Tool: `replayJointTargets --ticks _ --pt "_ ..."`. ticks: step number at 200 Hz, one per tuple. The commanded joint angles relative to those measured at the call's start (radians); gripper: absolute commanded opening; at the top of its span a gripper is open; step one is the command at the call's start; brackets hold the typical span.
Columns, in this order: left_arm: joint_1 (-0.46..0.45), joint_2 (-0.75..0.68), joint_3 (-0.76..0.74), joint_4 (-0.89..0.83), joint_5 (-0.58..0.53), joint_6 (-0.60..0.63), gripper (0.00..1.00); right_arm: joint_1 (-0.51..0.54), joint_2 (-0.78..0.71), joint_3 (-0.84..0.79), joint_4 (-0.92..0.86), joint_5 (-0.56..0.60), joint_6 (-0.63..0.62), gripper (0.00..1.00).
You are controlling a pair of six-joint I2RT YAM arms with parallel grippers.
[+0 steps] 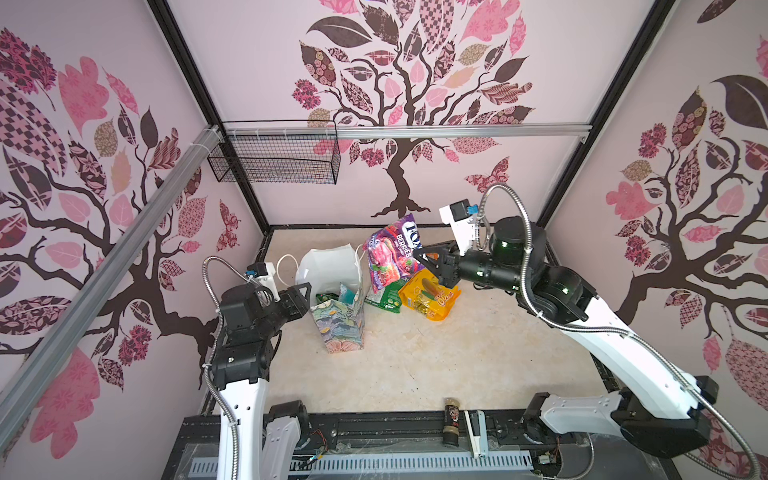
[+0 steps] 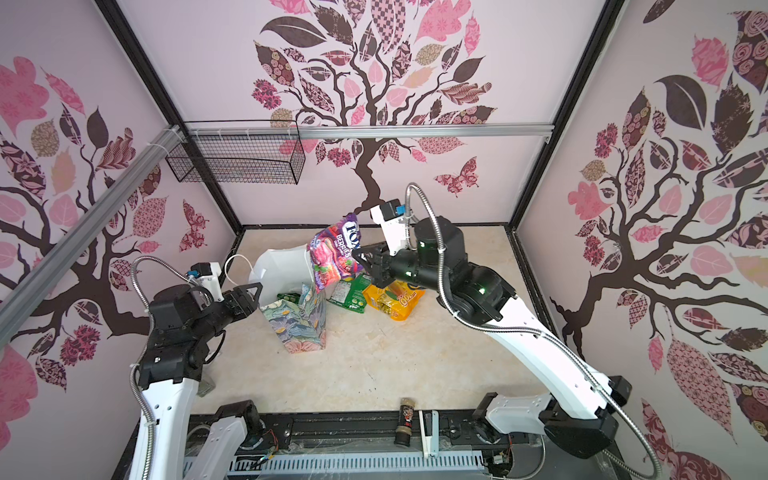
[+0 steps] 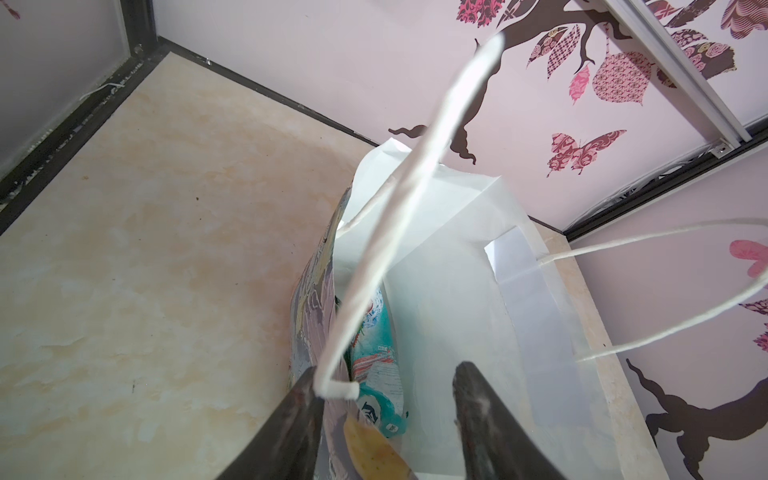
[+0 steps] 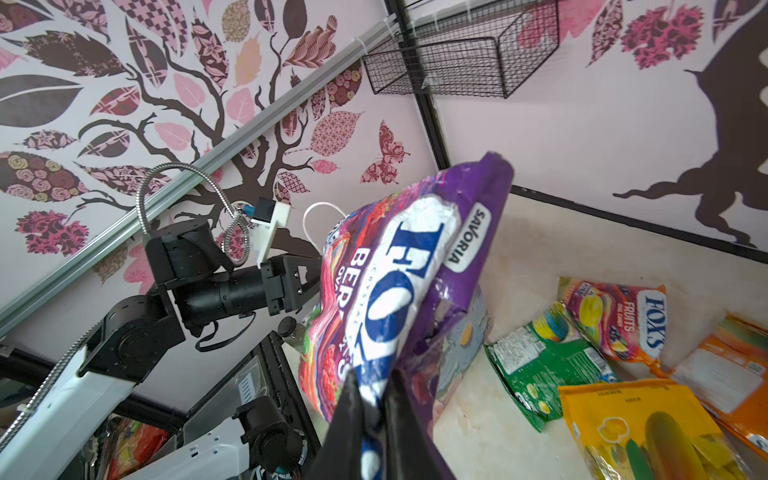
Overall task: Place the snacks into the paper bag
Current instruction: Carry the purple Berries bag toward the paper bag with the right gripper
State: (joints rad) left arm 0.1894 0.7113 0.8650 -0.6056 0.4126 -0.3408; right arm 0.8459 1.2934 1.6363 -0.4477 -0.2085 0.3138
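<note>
The paper bag stands upright with its white inside showing. A teal packet and a yellow one lie inside it. My left gripper is open astride the bag's near wall, and a white cord handle is draped over one finger. My right gripper is shut on a purple FOX'S berries packet, held in the air just right of the bag's mouth. Green and yellow snacks lie on the table under it.
A FOX'S fruits packet and an orange packet lie beside the green and yellow ones. A black wire basket hangs on the back-left wall. A dark jar and a white stapler-like object sit at the front edge.
</note>
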Motion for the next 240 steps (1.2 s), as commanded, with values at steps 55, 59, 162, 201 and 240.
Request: replayJointTargets --ticks 55,59,162,201,240 --pt "0.004 -0.013 -0.026 0.032 0.006 0.000 0.54 0.217 0.234 0.322 -0.090 0.217 -0.104 0.00" --pt "0.004 -0.014 -0.028 0.031 0.006 0.000 0.54 0.218 0.241 0.330 -0.093 0.219 -0.104 0.00" --pt "0.004 -0.014 -0.029 0.036 0.009 -0.004 0.54 0.322 0.558 0.702 -0.282 0.574 -0.197 0.00" --pt "0.004 -0.015 -0.031 0.038 0.009 -0.004 0.54 0.323 0.631 0.755 -0.300 0.625 -0.224 0.00" --pt "0.005 -0.018 -0.030 0.035 0.005 -0.003 0.54 0.323 0.665 0.764 -0.294 0.636 -0.236 0.00"
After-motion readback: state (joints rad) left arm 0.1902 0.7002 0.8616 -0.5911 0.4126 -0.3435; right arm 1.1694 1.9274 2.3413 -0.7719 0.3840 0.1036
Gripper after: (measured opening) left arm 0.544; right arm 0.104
